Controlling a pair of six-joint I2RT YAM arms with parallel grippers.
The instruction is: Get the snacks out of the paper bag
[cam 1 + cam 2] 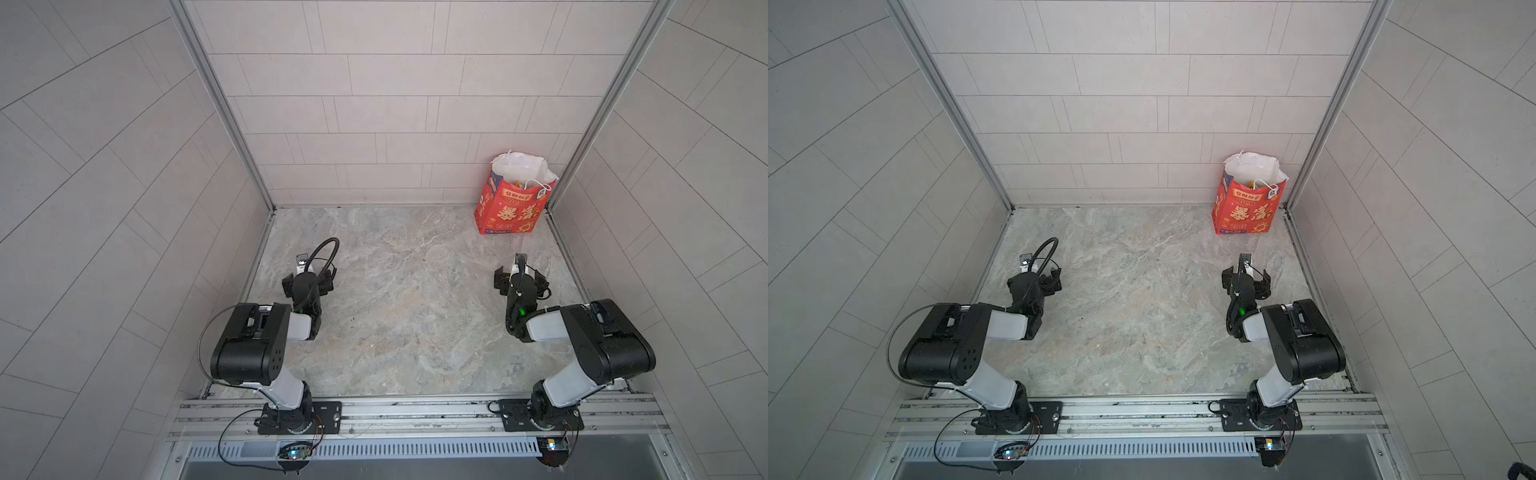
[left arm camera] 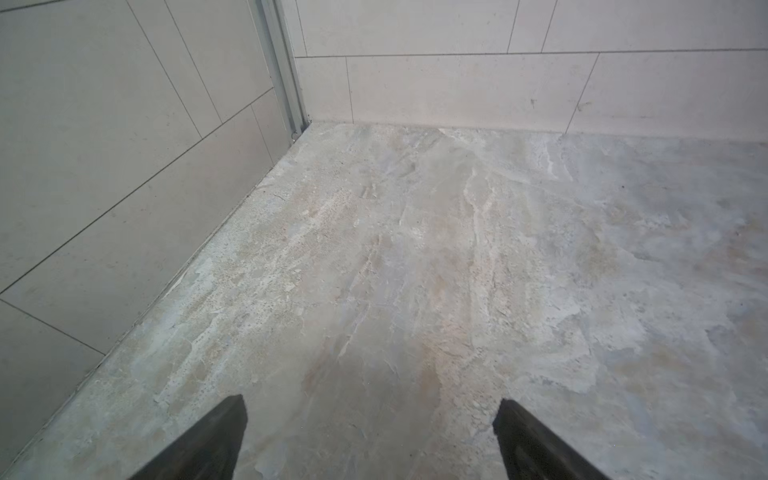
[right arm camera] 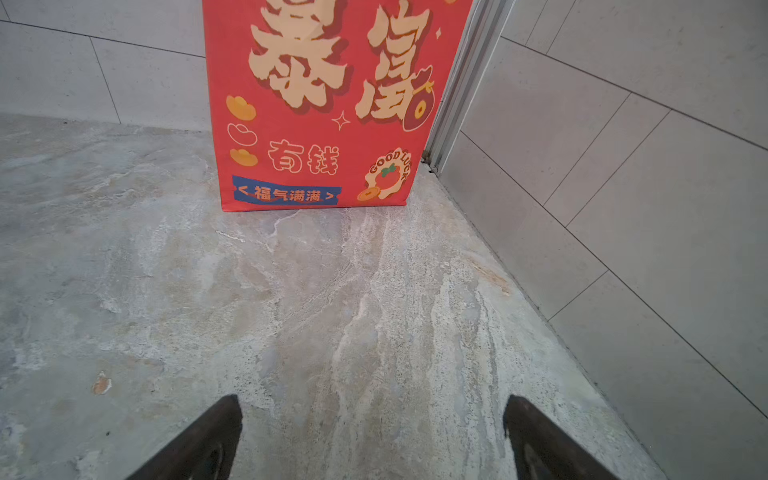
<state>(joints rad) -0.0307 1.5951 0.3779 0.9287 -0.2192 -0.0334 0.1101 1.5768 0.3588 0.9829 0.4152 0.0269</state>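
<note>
The bag (image 1: 513, 203) (image 1: 1246, 208) stands upright at the upper right of both top views (a sliver of snacks (image 1: 518, 182) shows inside). The left gripper (image 2: 370, 405) and right gripper (image 3: 372, 401) have jaws apart, empty.

paper bag (image 3: 316, 124) — upright on floor (image 3: 166, 291) | right gripper (image 3: 372, 415) — jaws wide, well apart from it

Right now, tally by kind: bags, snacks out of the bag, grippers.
Paper bag: 1
Snacks outside it: 0 (only a glimpse inside its mouth, uncountable)
Grippers: 2 (left gripper, right gripper, both open)
Total: 3
</note>
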